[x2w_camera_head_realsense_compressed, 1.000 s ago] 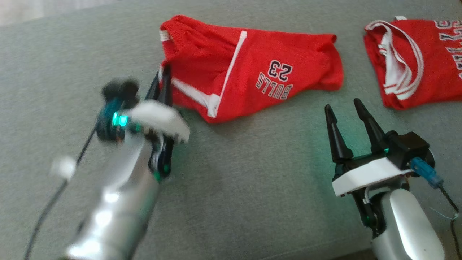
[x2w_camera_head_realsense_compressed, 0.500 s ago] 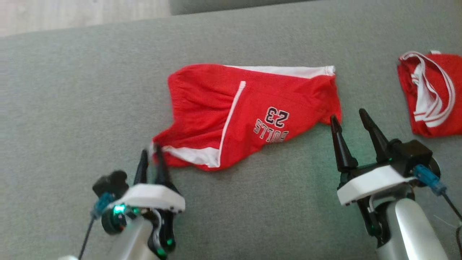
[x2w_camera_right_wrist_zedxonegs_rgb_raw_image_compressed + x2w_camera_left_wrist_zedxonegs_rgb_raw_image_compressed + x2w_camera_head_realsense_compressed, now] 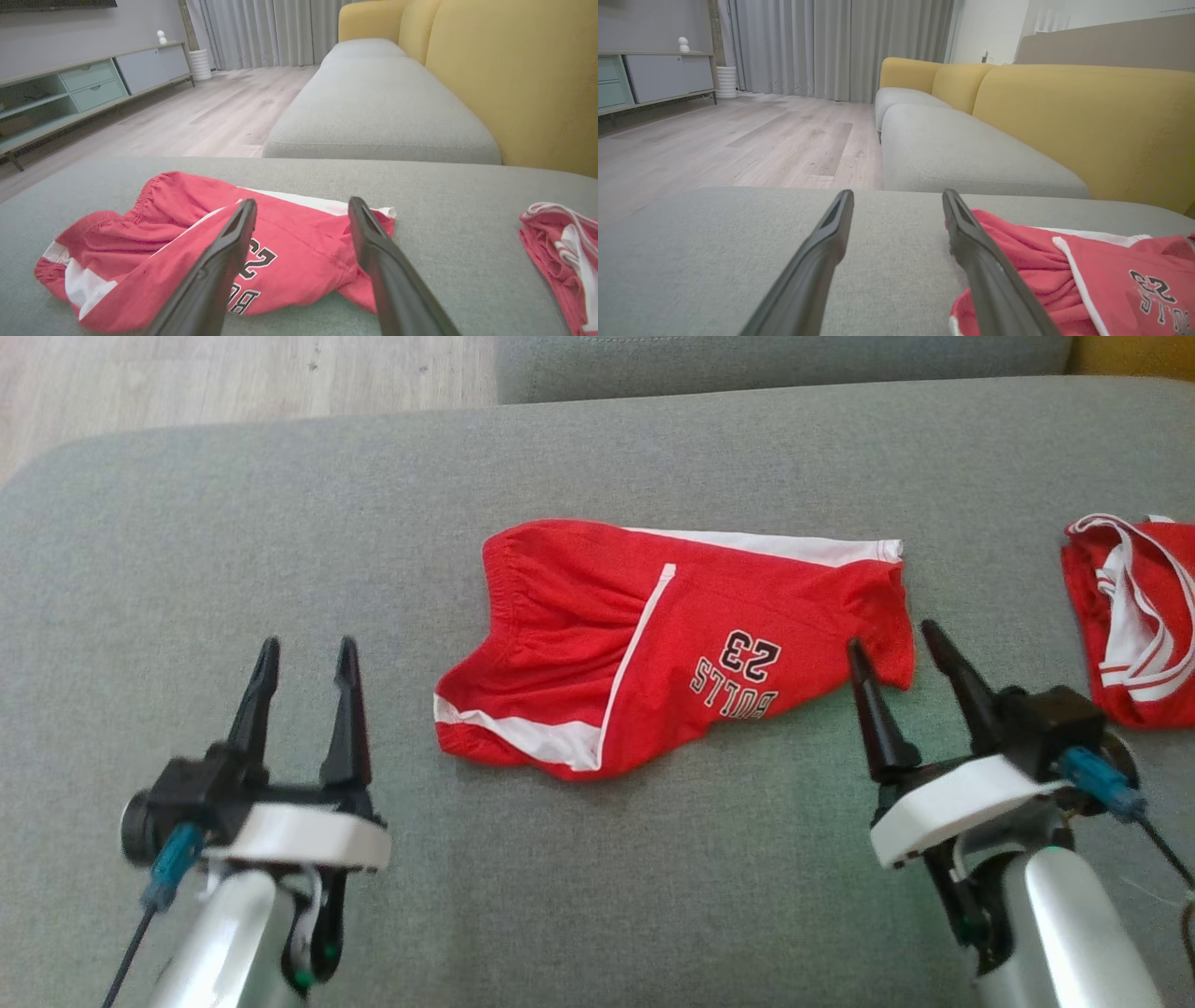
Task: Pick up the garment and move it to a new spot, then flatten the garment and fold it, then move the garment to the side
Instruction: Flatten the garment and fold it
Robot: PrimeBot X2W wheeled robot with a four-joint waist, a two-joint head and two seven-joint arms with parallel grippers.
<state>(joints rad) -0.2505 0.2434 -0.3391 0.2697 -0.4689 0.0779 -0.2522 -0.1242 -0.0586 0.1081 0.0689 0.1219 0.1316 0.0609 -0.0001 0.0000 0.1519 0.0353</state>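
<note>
On grey fabric sofa cushion [image 3: 187, 541], red jersey shorts [image 3: 653, 644] lay rumpled at 12 o'clock; left claw [image 3: 309, 644] and right claw [image 3: 889, 635] wide, empty. Flattening, folding remained.

grey sofa [image 3: 962, 154], wood floor [image 3: 738, 140], grey curtains [image 3: 831, 46]

A broad grey sofa cushion [image 3: 597, 896] with a finely woven cover and a rounded far corner on the robot's left carries everything here. Near its middle lie red basketball shorts [image 3: 569, 644], loosely spread and rumpled, with the gathered waistband towards the left, a white stripe running down the front, white panels at the hem and far edge, and the print "BULLS 23" upside down in the head view. Well apart to the right lies a folded red garment with white-edged straps [image 3: 1083, 588], cut off by the picture's edge.
</note>
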